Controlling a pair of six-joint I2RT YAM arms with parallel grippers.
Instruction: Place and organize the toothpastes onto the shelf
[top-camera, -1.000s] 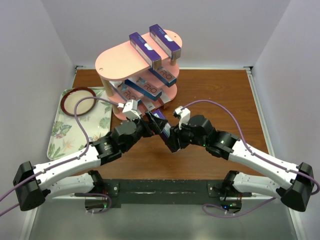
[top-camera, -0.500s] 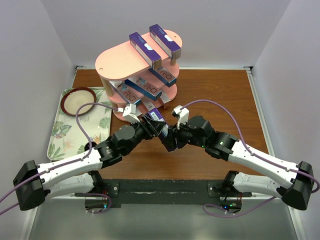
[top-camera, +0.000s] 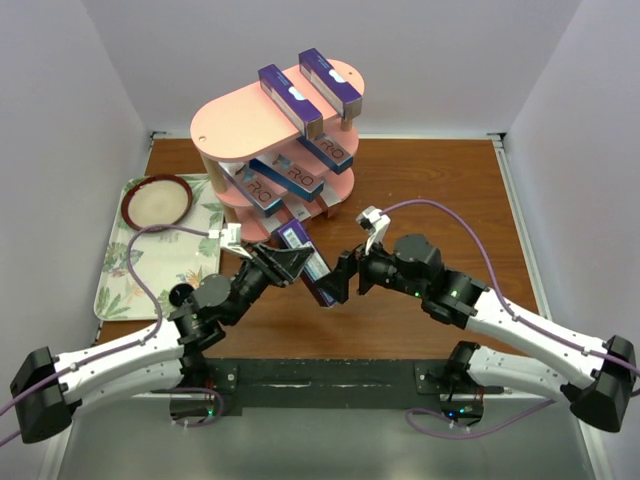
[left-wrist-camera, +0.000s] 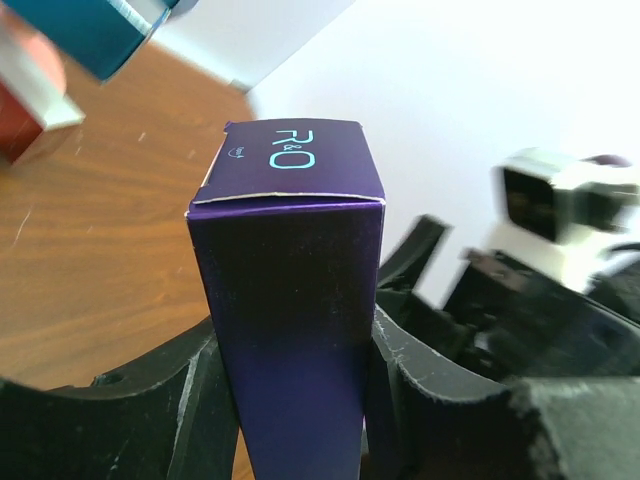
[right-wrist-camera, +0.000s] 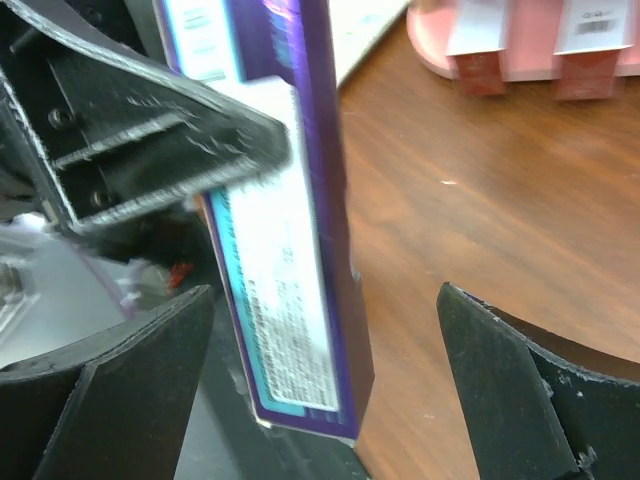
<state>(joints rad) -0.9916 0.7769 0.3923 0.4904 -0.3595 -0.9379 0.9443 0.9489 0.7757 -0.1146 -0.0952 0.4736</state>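
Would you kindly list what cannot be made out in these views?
Top view: lower tiers of the shelf, partly hidden under its top board.
Left wrist view: lower end of the purple toothpaste box, cut by the bottom edge.
Right wrist view: the box's small print, blurred.

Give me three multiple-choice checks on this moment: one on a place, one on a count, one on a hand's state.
1. Where does the floral tray lie relative to the shelf?
A. To its left
B. To its right
C. On its top tier

2. How many toothpastes lie on the shelf's top tier?
A. One
B. Two
C. Four

3. The purple box between the left hand and the right hand is gripped by:
A. the right only
B. neither
C. the left only

Answers:
1 A: the top view shows the tray left of the shelf.
2 B: two boxes lie side by side on the top board.
3 C: the left hand's fingers press the box's sides, while the right hand's fingers stand wide apart, clear of it.
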